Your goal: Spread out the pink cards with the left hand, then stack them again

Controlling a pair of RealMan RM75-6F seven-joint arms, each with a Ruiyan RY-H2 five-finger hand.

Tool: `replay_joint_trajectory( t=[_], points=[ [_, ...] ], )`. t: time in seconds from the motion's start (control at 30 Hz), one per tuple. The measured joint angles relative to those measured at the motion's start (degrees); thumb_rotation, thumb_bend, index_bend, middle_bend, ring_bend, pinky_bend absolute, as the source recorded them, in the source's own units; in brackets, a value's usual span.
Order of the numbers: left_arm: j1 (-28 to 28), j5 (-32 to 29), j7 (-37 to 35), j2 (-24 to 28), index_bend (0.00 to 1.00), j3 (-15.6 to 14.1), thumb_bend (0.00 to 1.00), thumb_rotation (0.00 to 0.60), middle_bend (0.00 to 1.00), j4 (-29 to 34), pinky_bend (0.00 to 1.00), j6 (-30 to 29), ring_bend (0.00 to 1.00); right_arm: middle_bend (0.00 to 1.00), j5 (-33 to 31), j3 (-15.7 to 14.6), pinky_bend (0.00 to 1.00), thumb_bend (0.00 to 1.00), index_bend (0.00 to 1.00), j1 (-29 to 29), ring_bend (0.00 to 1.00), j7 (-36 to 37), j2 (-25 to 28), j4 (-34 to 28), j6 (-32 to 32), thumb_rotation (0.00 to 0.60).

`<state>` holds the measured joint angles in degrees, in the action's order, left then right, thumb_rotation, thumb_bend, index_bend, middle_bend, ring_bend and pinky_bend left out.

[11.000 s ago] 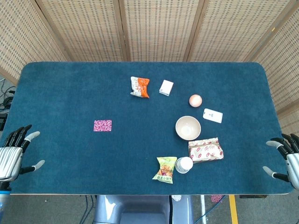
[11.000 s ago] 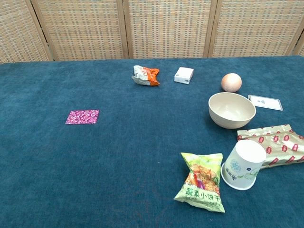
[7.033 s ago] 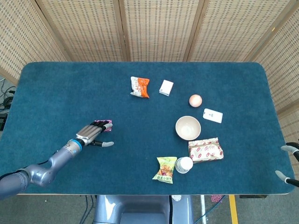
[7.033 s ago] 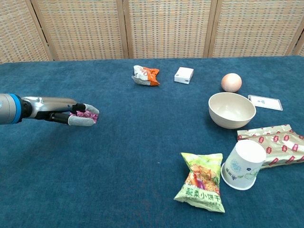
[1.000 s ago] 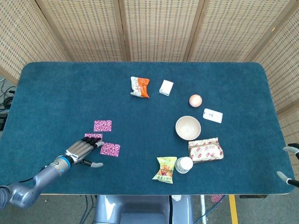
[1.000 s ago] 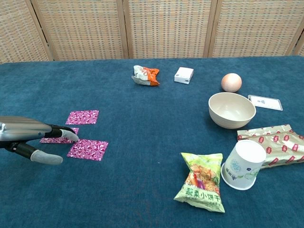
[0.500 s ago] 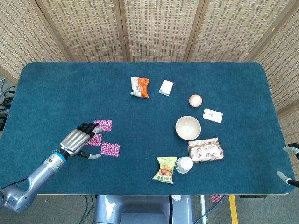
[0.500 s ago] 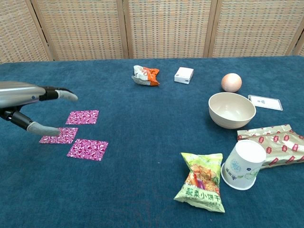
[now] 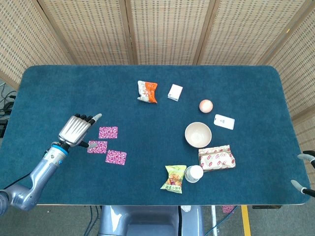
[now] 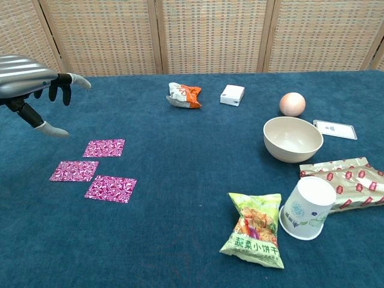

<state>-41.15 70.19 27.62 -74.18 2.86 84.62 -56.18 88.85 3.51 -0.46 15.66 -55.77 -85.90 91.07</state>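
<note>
Three pink cards lie spread on the blue table: one (image 9: 108,132) (image 10: 104,148) furthest back, one (image 9: 97,147) (image 10: 74,171) to its front left, one (image 9: 116,157) (image 10: 110,188) nearest the front. My left hand (image 9: 76,130) (image 10: 33,75) hovers raised above the table, left of the cards, fingers apart and holding nothing. Only the fingertips of my right hand (image 9: 304,172) show at the right edge of the head view, spread off the table's corner.
An orange snack bag (image 9: 147,92), a white box (image 9: 174,92), an egg-like ball (image 9: 205,105), a white card (image 9: 224,121), a beige bowl (image 9: 198,134), a red-patterned packet (image 9: 216,158), an upside-down paper cup (image 9: 194,173) and a green snack bag (image 9: 174,178) lie to the right.
My left hand lifted off the middle card and rose up and back to the left. All three cards stay where they were spread.
</note>
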Motion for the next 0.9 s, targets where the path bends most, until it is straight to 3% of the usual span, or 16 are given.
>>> replay_joint_trajectory(
  t=[0.13, 0.33, 0.43, 0.57, 0.9],
  points=[
    [-0.9, -1.4, 2.3, -1.2, 0.22, 0.6, 0.06, 0.334, 0.57, -1.8, 0.57, 1.3, 0.6, 0.28, 0.0, 0.0, 0.08, 0.15, 0.32, 0.1, 0.15, -0.1, -0.1, 0.0, -0.1, 0.6],
    [-2.0, -3.0, 4.3, -2.8, 0.26, 0.9, 0.09, 0.357, 0.66, -4.5, 0.63, 3.0, 0.68, 0.28, 0.0, 0.1, 0.08, 0.15, 0.32, 0.3, 0.15, -0.1, -0.2, 0.0, -0.3, 0.6],
    [-2.6, -4.0, 5.3, -3.7, 0.27, 1.1, 0.1, 0.396, 0.72, -6.0, 0.67, 4.0, 0.73, 0.28, 0.0, 0.1, 0.08, 0.15, 0.32, 0.4, 0.15, -0.1, -0.3, 0.1, -0.4, 0.6],
    [-3.3, -5.6, 7.0, -4.8, 0.29, 1.0, 0.11, 0.433, 0.75, -7.5, 0.7, 5.5, 0.76, 0.29, -0.1, 0.1, 0.08, 0.15, 0.32, 0.5, 0.15, 0.1, -0.3, 0.2, -0.5, 0.6],
    [-5.7, -12.5, 8.3, -8.8, 0.32, 2.2, 0.14, 0.437, 0.76, -10.1, 0.7, 10.2, 0.76, 0.29, -0.3, 0.2, 0.08, 0.15, 0.32, 0.5, 0.15, 0.4, -0.5, 0.7, -0.4, 0.6]
  ],
)
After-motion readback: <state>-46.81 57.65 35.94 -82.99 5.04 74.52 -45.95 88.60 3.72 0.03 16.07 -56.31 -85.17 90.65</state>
